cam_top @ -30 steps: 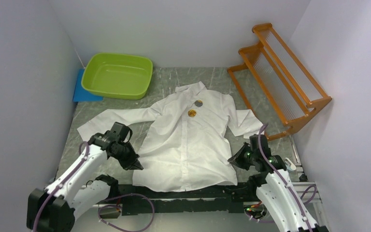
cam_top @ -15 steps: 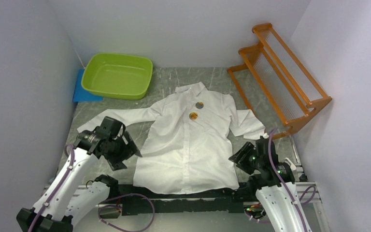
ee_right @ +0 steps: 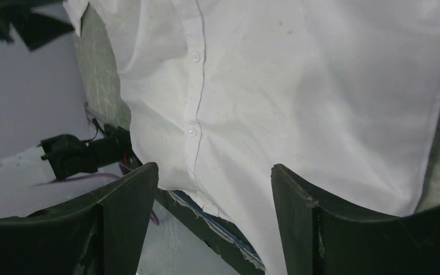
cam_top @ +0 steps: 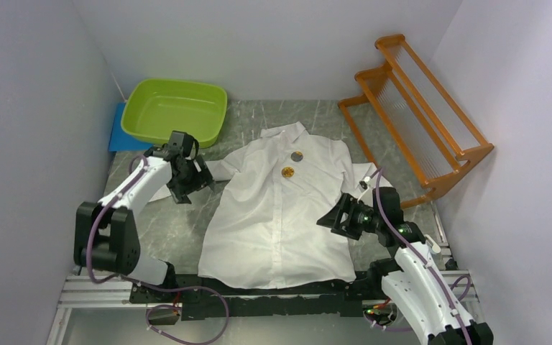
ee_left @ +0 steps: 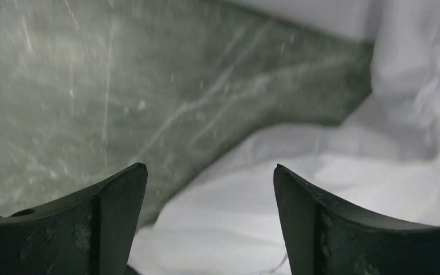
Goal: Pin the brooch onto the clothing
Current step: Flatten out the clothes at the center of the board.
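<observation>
Left gripper gapes empty over the shirt sleeve; right gripper likewise over its hem. Brooch sits on shirt, tub behind.

Robotics lab test cell.
Plain white walls box in a grey marbled table; left arm and right arm bolted to an aluminium rail at its near edge.
</observation>
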You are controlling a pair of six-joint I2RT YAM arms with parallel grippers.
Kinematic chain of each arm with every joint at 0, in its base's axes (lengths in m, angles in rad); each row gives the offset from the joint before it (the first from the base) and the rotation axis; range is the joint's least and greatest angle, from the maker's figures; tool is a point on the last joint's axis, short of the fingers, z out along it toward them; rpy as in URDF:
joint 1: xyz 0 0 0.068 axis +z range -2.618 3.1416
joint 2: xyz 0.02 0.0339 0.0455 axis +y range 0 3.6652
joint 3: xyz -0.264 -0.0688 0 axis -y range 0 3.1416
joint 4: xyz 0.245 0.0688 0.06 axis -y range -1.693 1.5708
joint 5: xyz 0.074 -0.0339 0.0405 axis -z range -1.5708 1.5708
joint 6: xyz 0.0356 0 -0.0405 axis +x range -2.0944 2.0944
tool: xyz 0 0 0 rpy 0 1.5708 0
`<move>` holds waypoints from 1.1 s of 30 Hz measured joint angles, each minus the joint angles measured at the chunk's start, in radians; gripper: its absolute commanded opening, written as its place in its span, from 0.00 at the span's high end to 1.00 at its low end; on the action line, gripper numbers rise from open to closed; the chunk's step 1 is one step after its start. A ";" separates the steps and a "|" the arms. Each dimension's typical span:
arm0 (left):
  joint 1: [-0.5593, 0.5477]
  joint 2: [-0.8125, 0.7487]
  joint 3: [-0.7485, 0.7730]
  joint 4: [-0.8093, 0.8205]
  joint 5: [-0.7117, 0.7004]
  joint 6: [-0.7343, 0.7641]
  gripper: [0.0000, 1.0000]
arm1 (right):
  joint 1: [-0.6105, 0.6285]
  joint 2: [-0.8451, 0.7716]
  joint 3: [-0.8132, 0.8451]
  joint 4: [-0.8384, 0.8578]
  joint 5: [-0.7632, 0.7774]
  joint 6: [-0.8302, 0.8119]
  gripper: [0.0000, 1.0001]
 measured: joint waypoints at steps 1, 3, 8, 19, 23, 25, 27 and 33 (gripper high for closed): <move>0.017 0.034 0.014 0.027 -0.010 0.009 0.16 | 0.002 0.010 -0.003 0.017 -0.014 -0.008 0.22; 0.042 0.090 0.043 0.071 -0.029 0.017 0.17 | 0.005 0.018 -0.007 0.043 -0.033 -0.021 0.20; 0.114 0.216 0.083 0.208 -0.046 0.023 0.22 | 0.010 0.018 -0.018 0.097 -0.064 -0.045 0.19; 0.224 0.363 0.084 0.402 -0.006 0.058 0.57 | 0.015 0.055 -0.058 0.178 -0.071 -0.049 0.16; 0.281 0.371 0.081 0.447 0.023 0.055 0.94 | 0.015 0.095 -0.052 0.184 -0.070 -0.065 0.16; 0.311 0.376 0.075 0.456 0.032 0.058 0.97 | 0.015 0.109 -0.043 0.184 -0.069 -0.074 0.16; 0.340 0.381 0.071 0.455 0.048 0.058 0.97 | 0.015 0.118 -0.031 0.185 -0.067 -0.082 0.16; 0.427 0.381 0.070 0.435 0.086 0.058 0.97 | 0.016 0.148 0.005 0.184 -0.059 -0.111 0.15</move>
